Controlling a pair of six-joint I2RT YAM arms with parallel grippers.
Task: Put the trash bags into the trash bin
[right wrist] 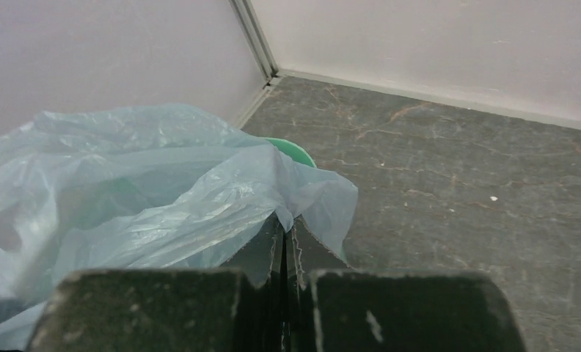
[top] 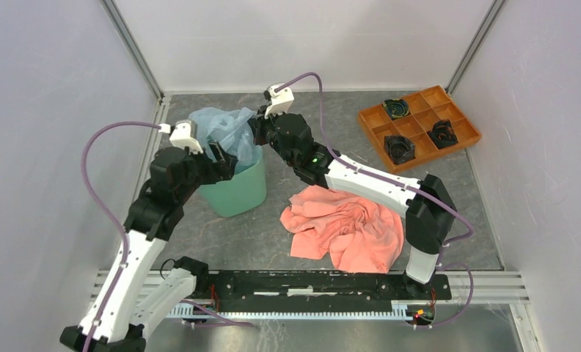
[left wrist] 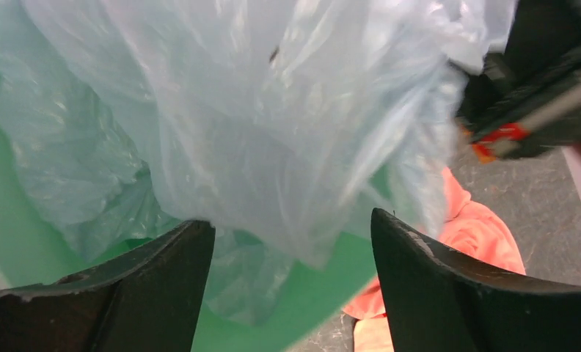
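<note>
The mint-green trash bin (top: 238, 192) stands at the left middle of the table. The pale blue translucent trash bag (top: 225, 130) billows out of its mouth. My right gripper (top: 256, 128) is shut on the bag's edge at the bin's far right rim; in the right wrist view the film (right wrist: 155, 213) is pinched at my fingertips (right wrist: 284, 220), with the bin rim (right wrist: 295, 150) behind. My left gripper (top: 225, 160) is open at the bin's left rim. In the left wrist view the bag (left wrist: 258, 125) hangs between my fingers (left wrist: 287, 227) over the green bin (left wrist: 324, 286).
A salmon-pink cloth (top: 346, 227) lies crumpled right of the bin. An orange compartment tray (top: 418, 126) with dark objects sits at the back right. White walls close in the left, back and right sides.
</note>
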